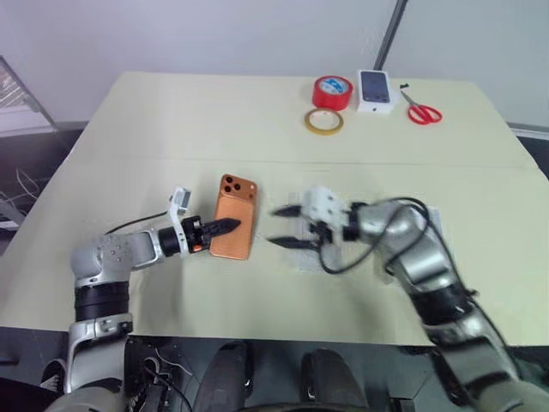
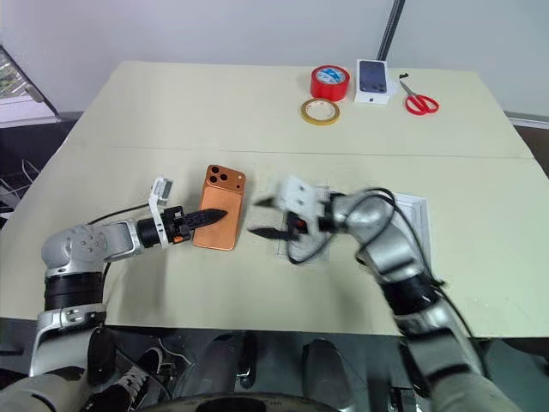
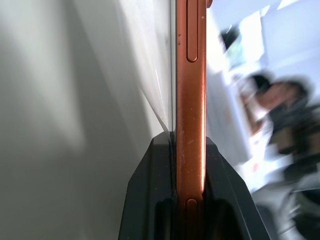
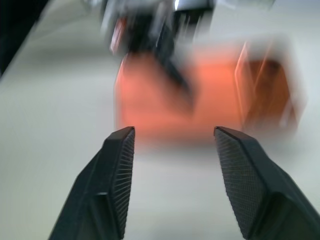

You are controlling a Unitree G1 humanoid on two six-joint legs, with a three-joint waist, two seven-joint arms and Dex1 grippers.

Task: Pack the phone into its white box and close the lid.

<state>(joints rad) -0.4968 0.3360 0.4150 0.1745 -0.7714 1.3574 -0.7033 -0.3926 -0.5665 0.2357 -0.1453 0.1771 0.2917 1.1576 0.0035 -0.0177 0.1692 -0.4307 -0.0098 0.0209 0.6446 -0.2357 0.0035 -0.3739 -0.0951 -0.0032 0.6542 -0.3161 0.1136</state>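
The copper-orange phone [image 1: 236, 215] faces back up, its camera bump at the far end. My left gripper [image 1: 227, 227] is shut on its near left edge. In the left wrist view the phone [image 3: 191, 100] stands edge-on between my two black fingers [image 3: 145, 190]. Just right of the phone, my right gripper [image 1: 286, 226] is open and points left at it with nothing between its fingers. The right wrist view shows the phone [image 4: 200, 100] blurred ahead of the open right gripper [image 4: 172, 137]. A shallow white tray [image 2: 416, 219] lies partly hidden behind my right forearm. I cannot tell whether it is the white box or the lid.
At the table's far side are a red tape roll [image 1: 333, 91], a yellow tape ring [image 1: 324, 121], a small white box with a dark phone picture [image 1: 375, 90] and red scissors [image 1: 422, 110]. A seam crosses the cream table [image 1: 171, 120].
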